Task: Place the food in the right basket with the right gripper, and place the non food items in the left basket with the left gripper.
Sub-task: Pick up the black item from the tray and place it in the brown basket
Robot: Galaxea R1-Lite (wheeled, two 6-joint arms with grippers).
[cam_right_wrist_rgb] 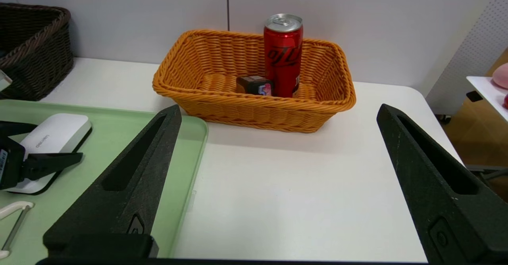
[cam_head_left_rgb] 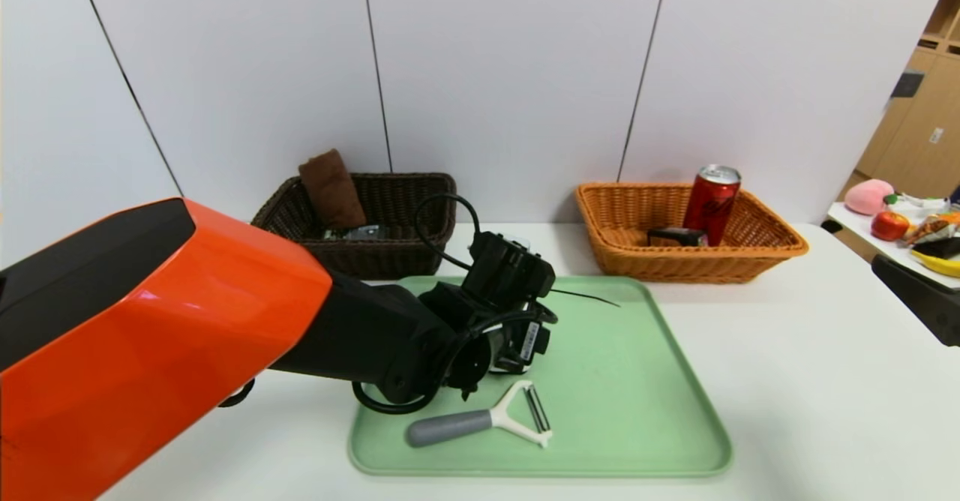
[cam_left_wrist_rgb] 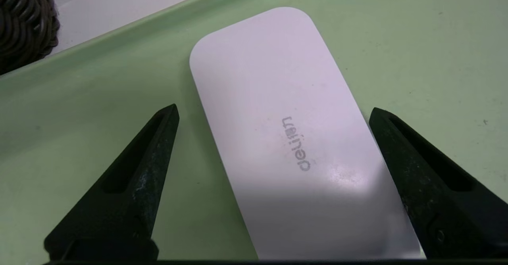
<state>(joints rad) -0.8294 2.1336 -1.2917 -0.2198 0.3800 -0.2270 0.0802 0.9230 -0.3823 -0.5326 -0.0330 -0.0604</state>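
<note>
My left gripper [cam_left_wrist_rgb: 274, 108] is open and low over the green tray [cam_head_left_rgb: 637, 381]. One finger is on each side of a white flat rounded device [cam_left_wrist_rgb: 278, 118] marked "deli", which lies on the tray; neither finger touches it. The right wrist view also shows this device [cam_right_wrist_rgb: 51, 136]. A grey-handled white peeler [cam_head_left_rgb: 487, 418] lies at the tray's front. My right gripper [cam_right_wrist_rgb: 278, 108] is open and empty above the bare table, right of the tray. The dark left basket [cam_head_left_rgb: 390, 208] holds a brown cloth [cam_head_left_rgb: 330, 190]. The orange right basket [cam_head_left_rgb: 675, 261] holds a red can [cam_head_left_rgb: 711, 205] and a small dark box [cam_head_left_rgb: 675, 237].
Both baskets stand against the white back wall. My left arm's orange shell [cam_head_left_rgb: 150, 336] fills the near left of the head view. A side table [cam_head_left_rgb: 847, 220] with toy fruit stands at the far right, past the table's edge.
</note>
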